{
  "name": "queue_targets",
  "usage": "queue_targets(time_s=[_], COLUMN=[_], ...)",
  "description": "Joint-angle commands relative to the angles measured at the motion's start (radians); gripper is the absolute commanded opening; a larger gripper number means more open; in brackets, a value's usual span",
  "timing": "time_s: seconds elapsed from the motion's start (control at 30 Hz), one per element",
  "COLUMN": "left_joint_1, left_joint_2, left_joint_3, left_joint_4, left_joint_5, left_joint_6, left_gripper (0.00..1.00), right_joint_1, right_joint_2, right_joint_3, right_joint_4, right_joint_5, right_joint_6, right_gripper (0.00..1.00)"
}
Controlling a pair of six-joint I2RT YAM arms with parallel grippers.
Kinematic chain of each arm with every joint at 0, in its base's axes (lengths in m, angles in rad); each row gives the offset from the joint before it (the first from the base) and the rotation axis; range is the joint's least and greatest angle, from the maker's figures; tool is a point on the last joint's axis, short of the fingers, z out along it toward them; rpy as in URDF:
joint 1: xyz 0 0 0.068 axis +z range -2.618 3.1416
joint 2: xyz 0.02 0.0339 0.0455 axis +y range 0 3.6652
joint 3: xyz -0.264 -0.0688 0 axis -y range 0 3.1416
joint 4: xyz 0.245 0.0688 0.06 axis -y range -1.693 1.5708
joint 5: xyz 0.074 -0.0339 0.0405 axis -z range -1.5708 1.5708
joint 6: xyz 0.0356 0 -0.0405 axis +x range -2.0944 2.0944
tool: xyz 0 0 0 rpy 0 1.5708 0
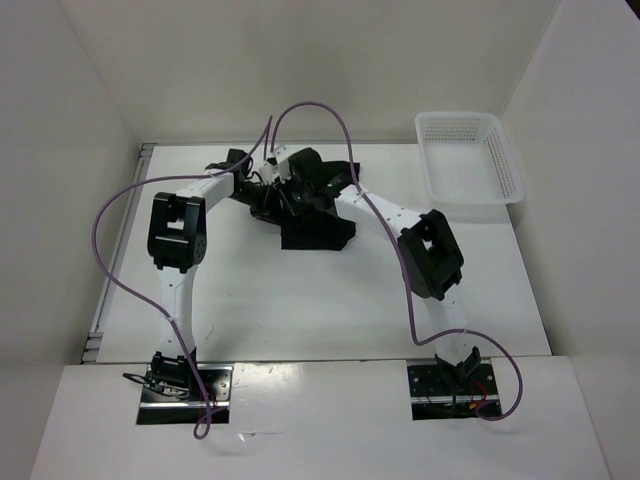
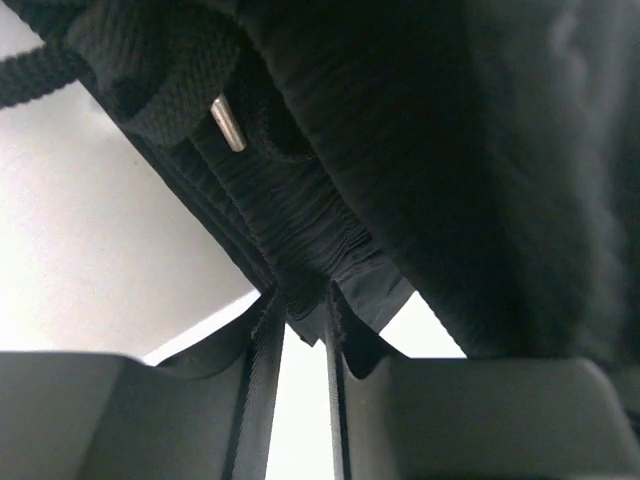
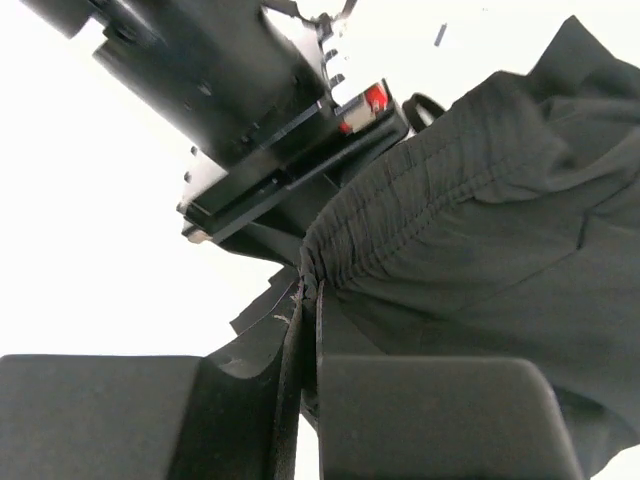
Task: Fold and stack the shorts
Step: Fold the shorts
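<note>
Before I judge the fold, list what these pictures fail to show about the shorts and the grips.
- Top view: outline and folds of the shorts, black cloth partly hidden under both arms.
- Left wrist view: whether the left hand truly grips the waistband; cloth sits between its fingers, yet a bright gap shows.
- Left wrist view: the drawstring, its length cut off by the left edge.

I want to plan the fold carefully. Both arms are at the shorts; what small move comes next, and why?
The left fingers are still part open at the cloth and only the right fingers seem to pinch the waistband of the shorts, which lie bunched, so probably close the left fingers, then lift both together to let the cloth hang open.
</note>
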Motion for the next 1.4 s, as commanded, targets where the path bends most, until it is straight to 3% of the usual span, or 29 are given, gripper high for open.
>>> queue_targets(time_s=[0.0, 0.03, 0.07, 0.2, 0.3, 0.4, 0.5, 0.6, 0.63, 0.7, 0.73, 0.83, 1.33, 1.37], left_joint_1=[0.014, 0.014, 0.027, 0.047, 0.067, 0.093, 0.116, 0.116, 0.103, 0.069, 0.057, 0.002, -0.127, -0.127], left_joint_2=[-0.027, -0.038, -0.038, -0.038, -0.049, -0.059, -0.084, -0.133, -0.145, -0.159, -0.159, -0.159, -0.112, -0.111], left_joint_3=[-0.022, -0.023, -0.023, -0.032, -0.02, 0.006, 0.046, 0.068, 0.068, 0.068, 0.068, 0.068, 0.04, 0.04], left_joint_4=[0.024, 0.024, 0.024, 0.024, 0.015, -0.019, -0.066, -0.097, -0.097, -0.123, -0.123, -0.135, -0.053, -0.053], left_joint_5=[0.06, 0.06, 0.06, 0.05, 0.027, 0.014, 0.014, 0.026, 0.027, 0.048, 0.048, 0.028, -0.309, -0.322], left_joint_6=[0.007, 0.007, 0.007, 0.007, 0.007, 0.007, 0.007, 0.007, 0.007, 0.007, 0.007, 0.007, 0.007, 0.007], left_gripper=[0.3, 0.31, 0.31, 0.35, 0.4, 0.46, 0.54, 0.66, 0.69, 0.76, 0.85, 0.99, 1.0, 0.97], right_joint_1=[-0.004, -0.004, -0.004, 0.038, 0.058, 0.058, 0.058, 0.058, 0.047, 0.001, -0.017, -0.088, -0.192, -0.192], right_joint_2=[0.023, 0.023, 0.023, 0.011, -0.014, -0.051, -0.122, -0.202, -0.259, -0.305, -0.339, -0.377, -0.368, -0.353], right_joint_3=[0.007, -0.003, -0.012, -0.055, -0.067, -0.018, -0.018, -0.162, -0.209, -0.327, -0.379, -0.464, -0.615, -0.615], right_joint_4=[-0.002, -0.002, -0.002, -0.011, -0.011, -0.022, -0.002, 0.075, 0.085, 0.07, 0.057, 0.035, 0.102, 0.102], right_joint_5=[-0.004, -0.004, -0.018, -0.041, -0.064, -0.085, 0.046, 0.201, 0.261, 0.29, 0.301, 0.321, 0.157, 0.157], right_joint_6=[0.031, 0.011, -0.003, -0.12, -0.16, -0.186, -0.186, -0.186, -0.186, -0.12, -0.093, 0.003, 0.161, 0.188], right_gripper=[0.0, 0.03, 0.15, 0.46, 0.57, 0.59, 0.59, 0.62, 0.67, 0.69, 0.69, 0.7, 0.71, 0.71])
